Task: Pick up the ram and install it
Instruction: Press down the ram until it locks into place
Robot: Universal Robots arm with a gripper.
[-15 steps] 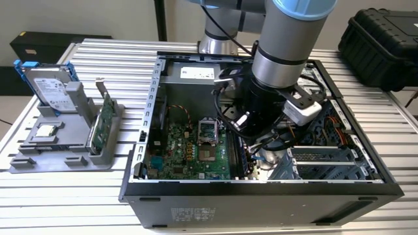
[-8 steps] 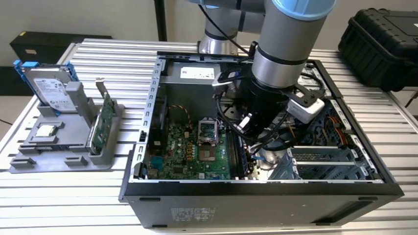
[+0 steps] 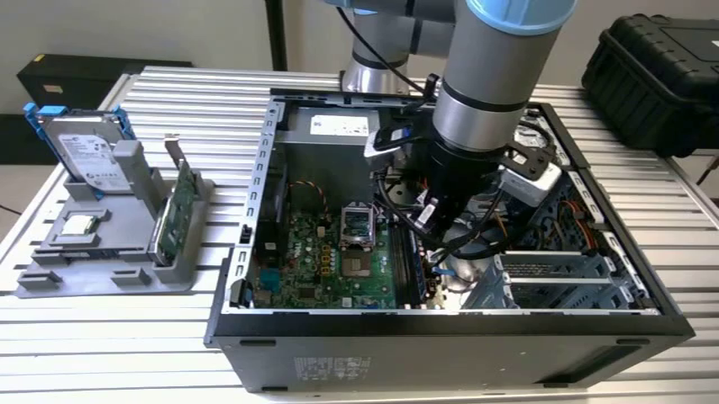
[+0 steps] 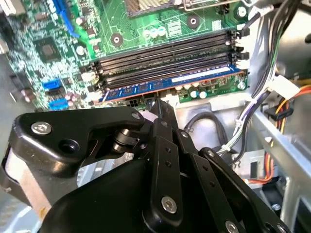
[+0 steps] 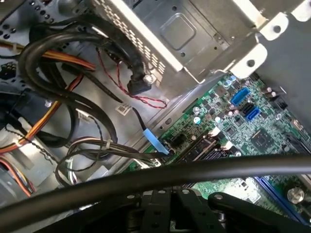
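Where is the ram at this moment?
In the second wrist view the ram lies in the memory slot nearest the gripper, beside the empty black slots.

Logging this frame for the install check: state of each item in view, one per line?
ram: lying in the memory slot nearest the board edge, not held.
other memory slots: empty.
gripper: inside the case, just above the ram, fingers closed with nothing between them.
computer case: side panel off, lying open.
green card: standing upright in the grey holder.
hard drive: propped on the grey holder, outside the case.
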